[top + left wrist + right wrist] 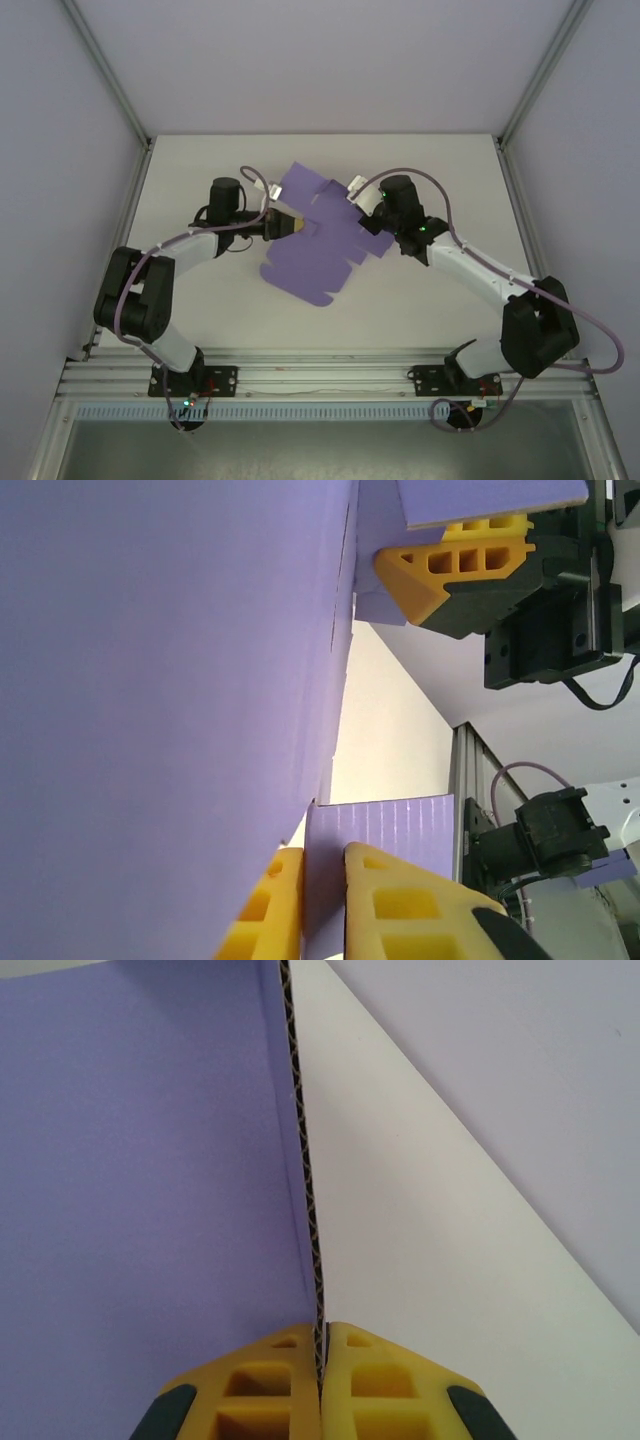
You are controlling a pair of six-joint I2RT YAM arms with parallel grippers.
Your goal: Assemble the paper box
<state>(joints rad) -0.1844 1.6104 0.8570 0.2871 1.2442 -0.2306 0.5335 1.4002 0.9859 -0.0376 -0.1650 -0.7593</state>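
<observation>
The paper box [318,240] is a flat purple die-cut sheet with many flaps, held between both arms at the table's middle. My left gripper [293,226] grips its left side. In the left wrist view a purple flap [400,825] stands pinched between the yellow fingers [410,900], and the main sheet [170,680] rises at the left. My right gripper [368,212] holds the sheet's right side and appears across the sheet as right gripper [440,540]. In the right wrist view its jaws are shut on the card's corrugated edge [305,1190], at right gripper [322,1338].
The white table [420,290] lies under the sheet, with bare surface [430,1250] beside the card. Pale enclosure walls and aluminium posts [520,110] bound the table at the back and sides. A frame post [465,780] stands well away from the left gripper.
</observation>
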